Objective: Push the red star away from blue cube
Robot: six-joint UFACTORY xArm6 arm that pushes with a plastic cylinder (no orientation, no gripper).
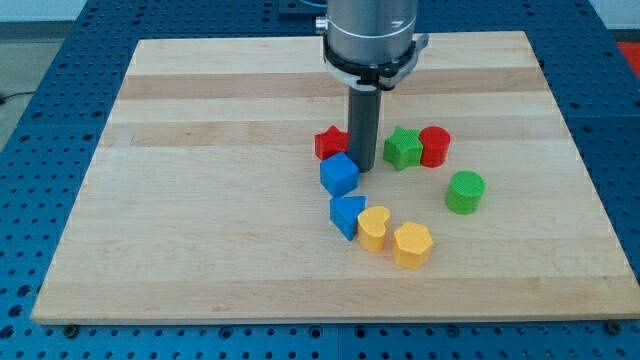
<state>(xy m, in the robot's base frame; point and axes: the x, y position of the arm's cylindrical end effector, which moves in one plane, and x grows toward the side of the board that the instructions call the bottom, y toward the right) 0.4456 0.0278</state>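
Note:
The red star (328,142) lies near the middle of the wooden board (200,200). The blue cube (339,175) sits just below it and to its right, close or touching. My tip (365,167) stands at the cube's upper right edge, right of the red star. The rod hides part of the star's right side.
A green star (402,148) and a red cylinder (434,146) sit right of the tip. A green cylinder (464,192) lies further right. A blue triangular block (347,215), a yellow heart (374,228) and a yellow hexagonal block (412,245) lie below the cube.

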